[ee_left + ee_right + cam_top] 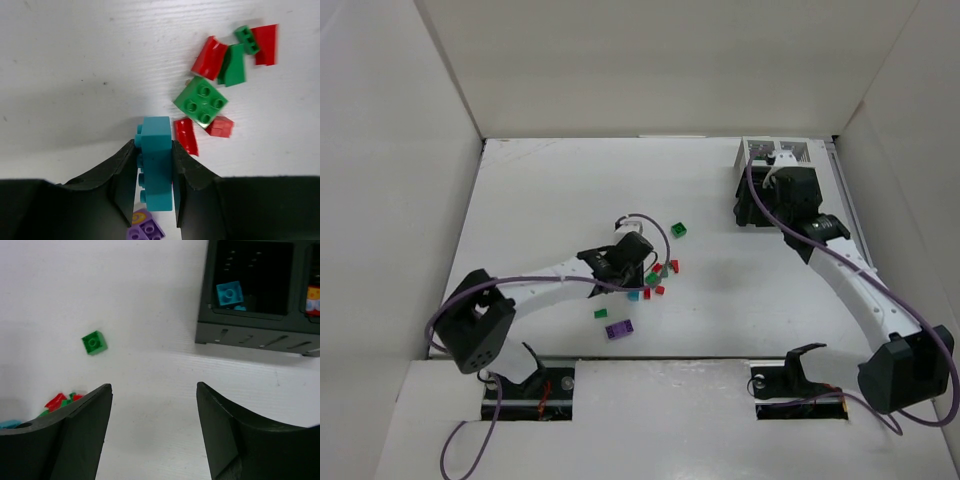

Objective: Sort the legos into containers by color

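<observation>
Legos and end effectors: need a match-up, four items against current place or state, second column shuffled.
Column 1
1. long teal brick
2. square teal brick
3. lone green brick
4. right end effector

Column 2
A. open, holding nothing
B. inside the black bin
C. clamped in the left end effector
D. on the table, touching nothing else

Pairs: 1-C, 2-B, 3-D, 4-A
</observation>
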